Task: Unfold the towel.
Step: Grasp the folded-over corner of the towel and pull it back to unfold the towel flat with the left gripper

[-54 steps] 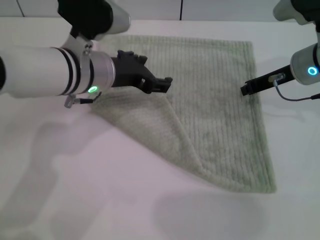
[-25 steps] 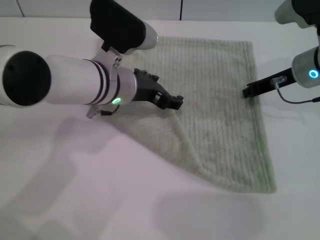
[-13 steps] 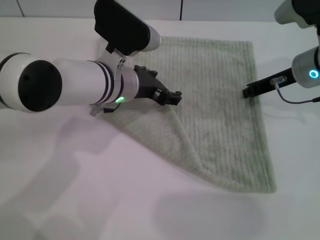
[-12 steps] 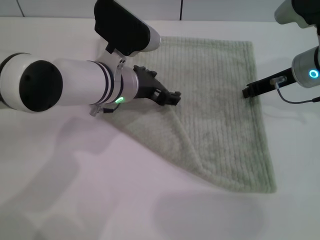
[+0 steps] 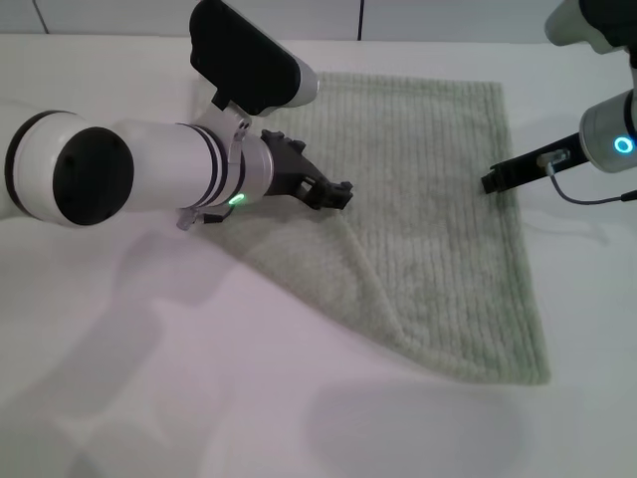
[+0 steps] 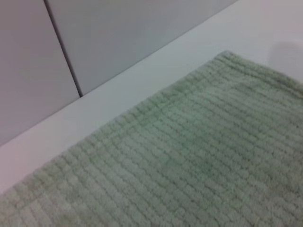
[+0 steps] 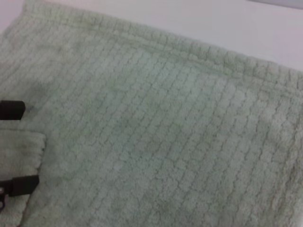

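Towel point(image 5: 428, 209) spread at frame centre on the white bench point(image 5: 119, 398), lower-left corner folded over.
Left tool point(image 5: 338, 193), spread, straddles the folded corner; right tool point(image 5: 495, 180) sits at the towel's right edge, state unclear.

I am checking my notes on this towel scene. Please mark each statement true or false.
1. One corner of the towel is folded over. True.
2. The left gripper is at the tip of the folded flap. True.
3. The right gripper is at the towel's near edge. False: it is by the towel's right edge.
4. The towel hangs off the table. False: it lies on the table.
5. The towel is blue. False: it is pale green.
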Motion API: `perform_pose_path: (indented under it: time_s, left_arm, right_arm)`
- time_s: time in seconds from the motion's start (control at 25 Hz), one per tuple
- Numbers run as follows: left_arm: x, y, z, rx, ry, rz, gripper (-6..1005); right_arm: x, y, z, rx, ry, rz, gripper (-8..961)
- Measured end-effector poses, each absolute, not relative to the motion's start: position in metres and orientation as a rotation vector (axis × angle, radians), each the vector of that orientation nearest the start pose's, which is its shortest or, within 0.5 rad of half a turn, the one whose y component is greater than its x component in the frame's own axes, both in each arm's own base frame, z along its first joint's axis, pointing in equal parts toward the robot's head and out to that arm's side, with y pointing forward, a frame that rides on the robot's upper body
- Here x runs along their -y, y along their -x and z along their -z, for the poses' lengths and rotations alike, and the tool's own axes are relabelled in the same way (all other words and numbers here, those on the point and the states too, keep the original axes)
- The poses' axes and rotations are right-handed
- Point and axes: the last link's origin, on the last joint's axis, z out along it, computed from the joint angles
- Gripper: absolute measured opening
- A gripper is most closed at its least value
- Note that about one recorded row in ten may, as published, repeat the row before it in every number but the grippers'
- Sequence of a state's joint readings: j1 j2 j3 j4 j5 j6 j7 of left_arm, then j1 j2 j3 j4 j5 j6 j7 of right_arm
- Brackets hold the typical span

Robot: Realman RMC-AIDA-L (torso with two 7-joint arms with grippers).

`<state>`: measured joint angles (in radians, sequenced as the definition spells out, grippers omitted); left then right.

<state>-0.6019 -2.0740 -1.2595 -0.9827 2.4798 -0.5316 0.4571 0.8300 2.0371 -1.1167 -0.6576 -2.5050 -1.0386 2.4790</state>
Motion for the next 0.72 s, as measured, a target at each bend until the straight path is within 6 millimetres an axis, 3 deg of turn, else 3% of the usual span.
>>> perform_pose_path:
  time_s: [0.72]
  left_arm:
    - [-0.3954, 0.1837, 0.1022, 0.607, 2.406, -0.103, 848]
  right_arm:
    - [-0.4278, -0.2309, 0.0256, -1.223, 2.349, 0.162, -1]
